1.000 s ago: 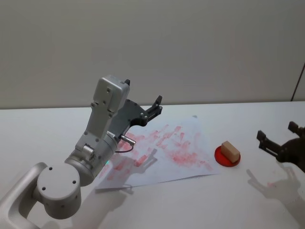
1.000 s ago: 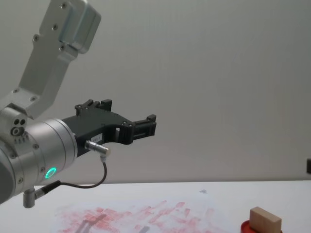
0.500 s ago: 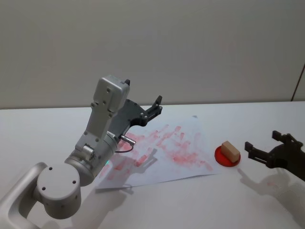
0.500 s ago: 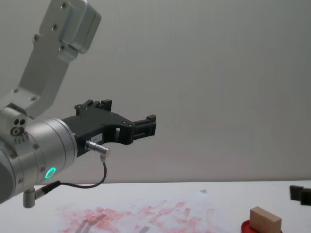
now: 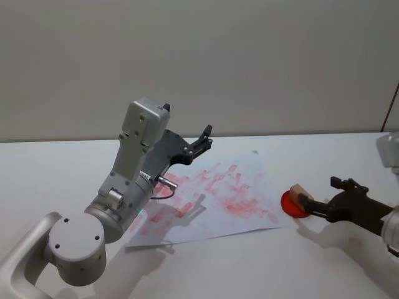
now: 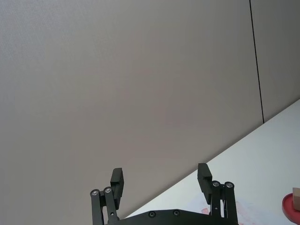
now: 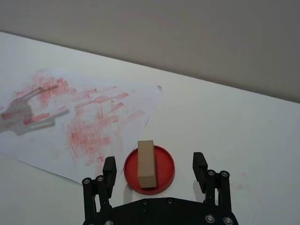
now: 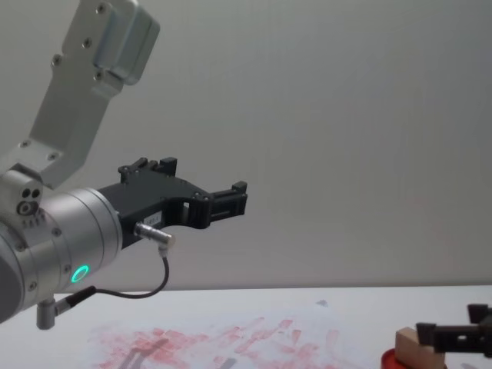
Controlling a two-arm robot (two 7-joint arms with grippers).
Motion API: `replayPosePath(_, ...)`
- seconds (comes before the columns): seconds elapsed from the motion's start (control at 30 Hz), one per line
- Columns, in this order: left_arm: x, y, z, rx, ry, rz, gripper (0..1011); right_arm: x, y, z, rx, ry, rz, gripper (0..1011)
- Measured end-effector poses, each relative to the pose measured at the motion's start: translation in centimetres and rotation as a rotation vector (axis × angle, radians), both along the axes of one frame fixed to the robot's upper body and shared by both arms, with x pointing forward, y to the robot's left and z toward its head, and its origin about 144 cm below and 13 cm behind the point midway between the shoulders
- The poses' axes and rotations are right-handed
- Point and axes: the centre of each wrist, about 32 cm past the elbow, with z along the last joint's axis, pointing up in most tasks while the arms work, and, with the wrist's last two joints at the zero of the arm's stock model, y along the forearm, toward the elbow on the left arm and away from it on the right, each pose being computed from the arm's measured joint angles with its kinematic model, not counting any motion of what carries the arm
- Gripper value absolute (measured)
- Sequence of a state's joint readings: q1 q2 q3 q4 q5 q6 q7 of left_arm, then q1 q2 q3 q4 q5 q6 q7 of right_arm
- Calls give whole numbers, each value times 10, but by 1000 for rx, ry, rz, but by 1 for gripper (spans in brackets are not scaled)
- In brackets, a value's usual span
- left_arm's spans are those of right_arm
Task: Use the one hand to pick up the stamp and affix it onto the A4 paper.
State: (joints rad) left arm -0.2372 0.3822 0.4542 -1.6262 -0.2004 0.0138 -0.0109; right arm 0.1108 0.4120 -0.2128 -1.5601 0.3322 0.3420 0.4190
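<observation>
Stamp lies flat on the round red ink pad, a pale wooden block set lengthwise across the disc. The pad sits on the white table just off the right-hand edge of the A4 paper, near but not touching it. The sheet is covered in red and pink stamp marks.

The right gripper is low over the table on the pad's right side, reaching in towards it. Its jaws are spread wide. In the right wrist view one fingertip stands on each side of the pad, with a clear gap between each finger and the block, so nothing is grasped. In the chest view one finger crosses in front of the block (whether it touches there I cannot tell).

The left gripper is held up high above the left part of the paper, pointing towards the grey wall. Its jaws are apart as well, with nothing between them. A thin black cable loops under its silver wrist, beside a blue-green light.
</observation>
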Motion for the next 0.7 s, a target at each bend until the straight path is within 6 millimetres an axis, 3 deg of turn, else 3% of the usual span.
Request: replayPosePath(0.7,0,0,0,0,0,0,1001,22,18,-10,-67,51,37,1001)
